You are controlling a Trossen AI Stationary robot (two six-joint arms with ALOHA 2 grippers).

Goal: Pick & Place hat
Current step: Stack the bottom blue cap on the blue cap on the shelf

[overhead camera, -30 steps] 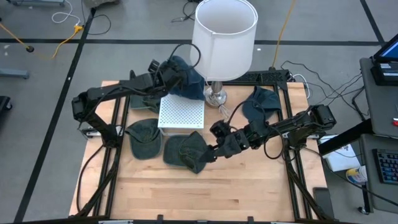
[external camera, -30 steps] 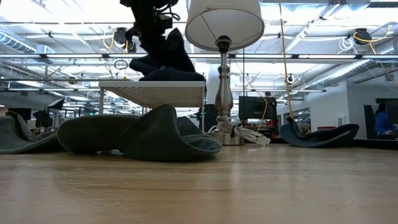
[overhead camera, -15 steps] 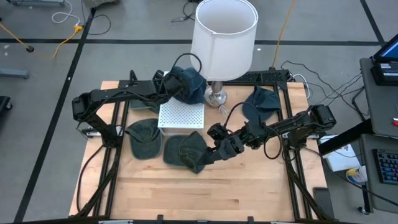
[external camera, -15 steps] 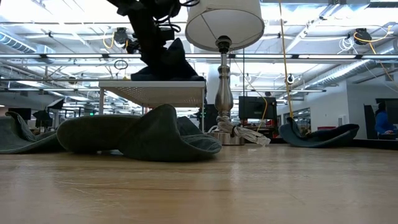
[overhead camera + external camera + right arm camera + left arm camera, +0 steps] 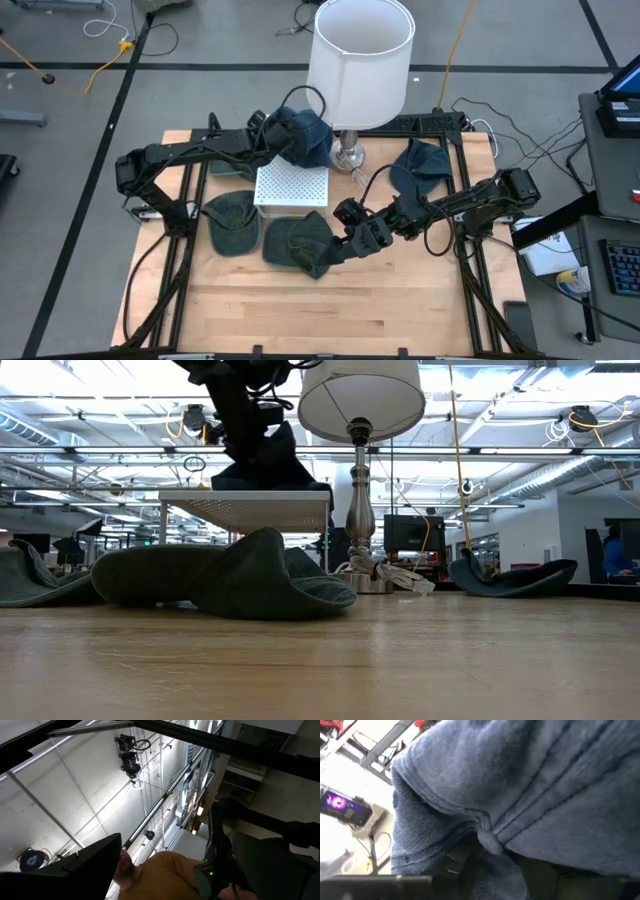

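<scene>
A blue hat (image 5: 302, 135) sits on the far edge of a white perforated platform (image 5: 292, 188); in the low view the hat (image 5: 268, 465) rests on the platform's top (image 5: 245, 497). My left gripper (image 5: 272, 140) reaches it from the table's left and slants down. Its fingers stand apart in the left wrist view, with a pucker of hat cloth (image 5: 489, 840) between them. My right gripper (image 5: 345, 235) hangs open over a dark green hat (image 5: 298, 245) at the table's middle. It tips upward and touches nothing. My left gripper (image 5: 495, 865) has a puckered fold of the blue hat's cloth (image 5: 485, 827) between its parted fingers, coming from the table's left and slanting down. Whether the pads still touch the cloth I cannot tell. The hat rests with its underside on the platform.
A table lamp with a white shade (image 5: 360, 50) and a metal base (image 5: 348, 155) stands just right of the blue hat. Another green hat (image 5: 232, 220) lies left of the platform, and a dark hat (image 5: 420, 165) lies at the right. The near half of the wooden table (image 5: 330, 310) is bare.
My left gripper has come down with the blue hat and turned a little. The hat hung above the platform a second ago and now sits on its far edge. My right gripper has hardly moved over the green hat.
</scene>
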